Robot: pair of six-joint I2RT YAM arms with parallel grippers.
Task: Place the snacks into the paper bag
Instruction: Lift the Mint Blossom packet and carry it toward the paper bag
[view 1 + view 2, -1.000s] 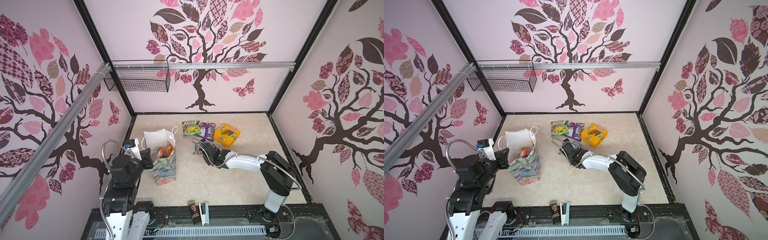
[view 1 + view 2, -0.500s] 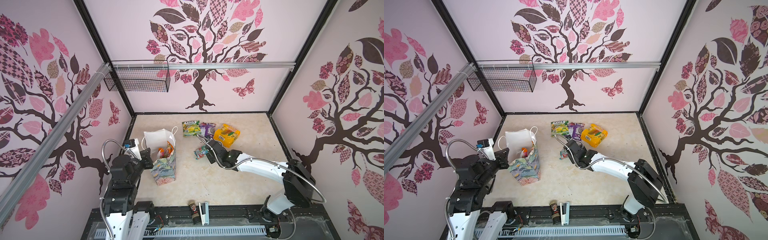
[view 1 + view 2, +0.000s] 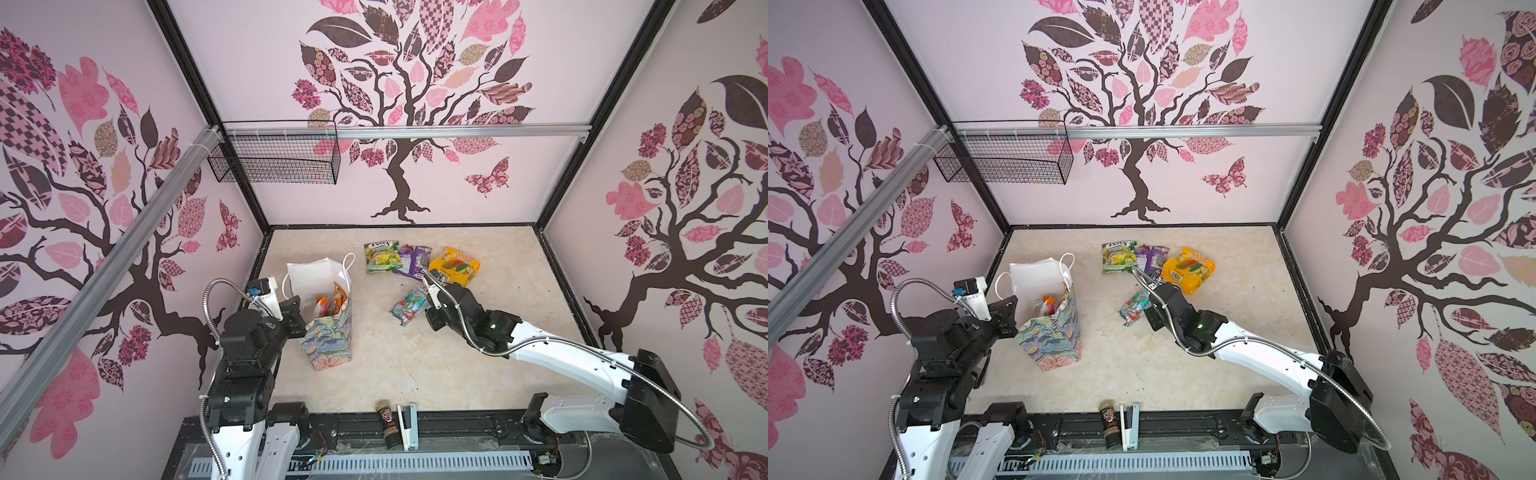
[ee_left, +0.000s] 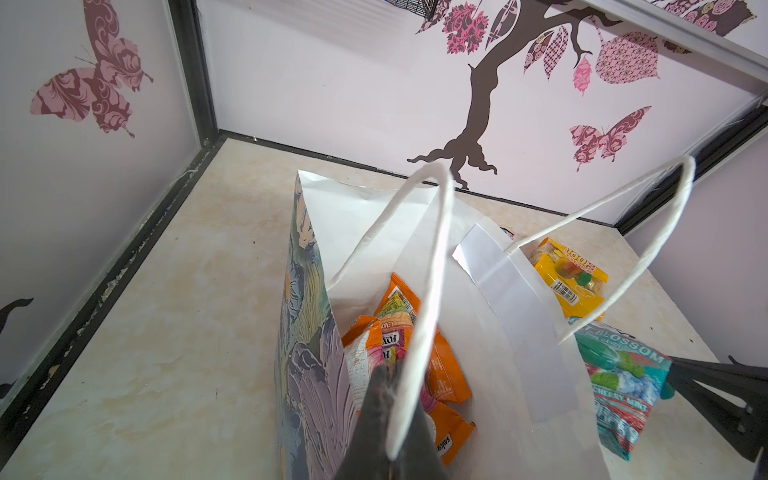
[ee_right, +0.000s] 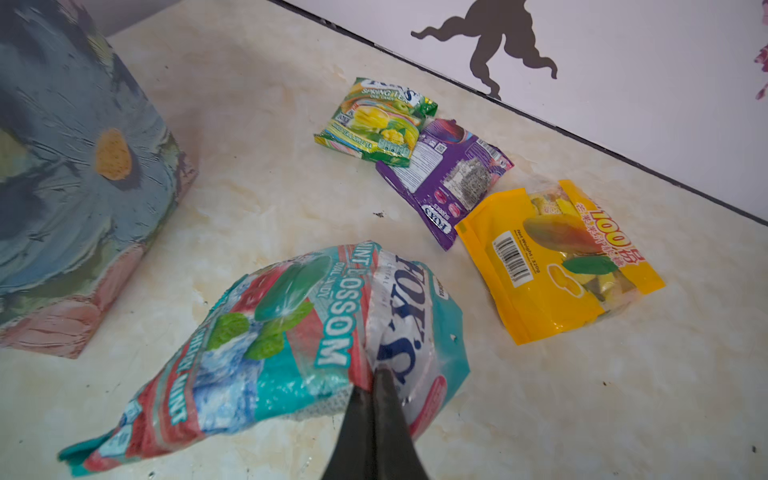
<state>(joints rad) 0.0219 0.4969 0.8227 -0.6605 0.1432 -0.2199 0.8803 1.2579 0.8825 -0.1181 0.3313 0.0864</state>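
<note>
Since one second ago, the right arm has stretched out: its elbow joint has swung from the lower centre to the lower right of both top views. The teal packet, then mostly covered by the wrist, now shows for the most part near frame centre. The left arm and the paper bag have not shifted.

Right pincer: fingers pressed together on the end of the teal packet marked FOX'S. The packet droops away from the grip. Whether its far end touches the desk cannot be told.

Left pincer: fingers pressed together on the near rim of the paper bag, at the foot of one white cord handle. The bag stands upright with its mouth open, left of centre in both top views, apart from the teal packet.

Contents of the bag: orange packets, at least two, standing on end beside the floral wall.

Packets on the desk, in a row above centre in both top views:
- green-yellow packet
- purple packet
- yellow packet

The green-yellow packet overlaps an edge of the purple one. The purple and yellow packets lie just beside each other. All three lie flat near the back wall.

A dark jar and a white stapler lie side by side at the bottom centre, at the desk's front edge.
</note>
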